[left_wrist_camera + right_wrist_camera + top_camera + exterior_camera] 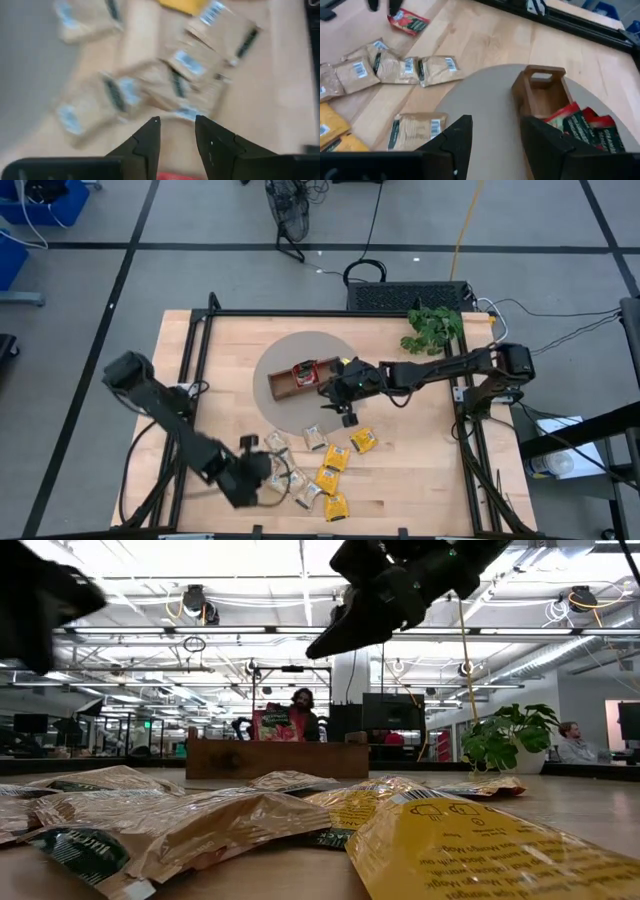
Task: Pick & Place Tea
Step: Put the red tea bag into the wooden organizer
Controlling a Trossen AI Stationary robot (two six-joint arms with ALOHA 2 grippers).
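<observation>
— Where's the right gripper (pixel 343 402) just now?

— Up off the bench (pixel 420 470), over the near rim of the round grey mat (pixel 285 415), just beside the wooden tray (pixel 302 378). Its wrist view shows the two fingers (pixel 452 145) apart with nothing between them.

— And the tea?

— Split in two lots. Red sachets (pixel 580 125) stand in the tray's middle compartment; the end compartment (pixel 542 95) shows bare wood. The rest lie loose toward the bench's front edge: yellow sachets (pixel 333 468) in a loose line running down toward that edge, pale beige sachets (pixel 282 460) beside them toward the left arm, and one beige sachet (pixel 314 437) lying right at the mat's rim. One more red sachet (pixel 408 21) lies apart on the bare wood beyond the beige ones.

— The left gripper (pixel 268 478)?

— Low over the beige sachets near the front edge. Its fingers (pixel 150 140) stand a little apart and nothing sits between them; the beige packets under them are blurred.

— Anything else?

— A potted plant (pixel 433 328) at the far right corner, and a person (pixel 301 710) in the room beyond the tray.
</observation>
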